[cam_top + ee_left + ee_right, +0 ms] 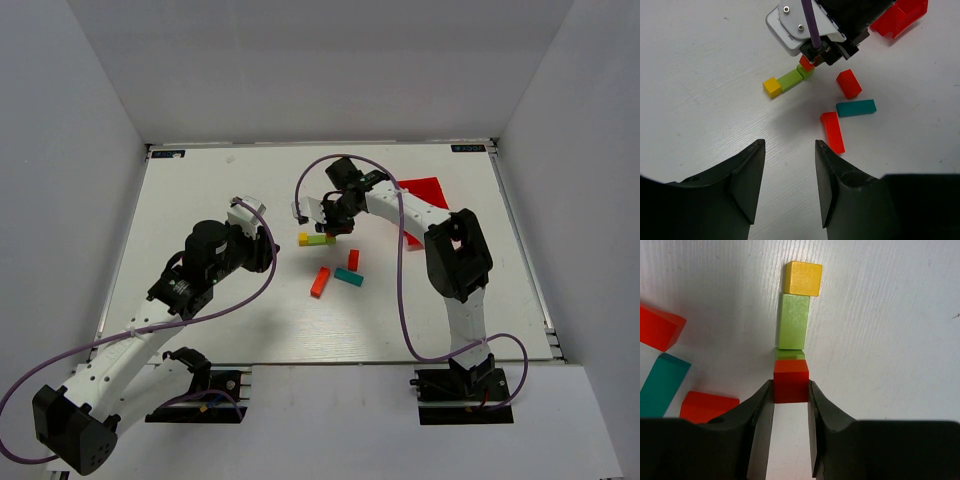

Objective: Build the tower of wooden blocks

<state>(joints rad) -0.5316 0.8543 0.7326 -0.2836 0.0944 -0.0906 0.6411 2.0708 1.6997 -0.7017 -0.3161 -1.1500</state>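
A flat row lies on the table: yellow cube (802, 278), green bar (793, 321), then a green cube (790, 354). My right gripper (790, 390) is shut on a red cube (790, 382) and holds it directly over the green cube, covering most of it. I cannot tell if the two touch. The row (317, 239) and right gripper (335, 228) show mid-table in the top view. My left gripper (790, 150) is open and empty, above bare table short of the blocks. From there I see the yellow cube (772, 87) and red cube (806, 63).
Loose blocks lie near the row: a red block (848, 83), a teal bar (855, 107) and an orange-red bar (832, 131). In the top view they lie at mid-table (340, 272). A red plastic bin (425, 195) stands at the back right, behind the right arm.
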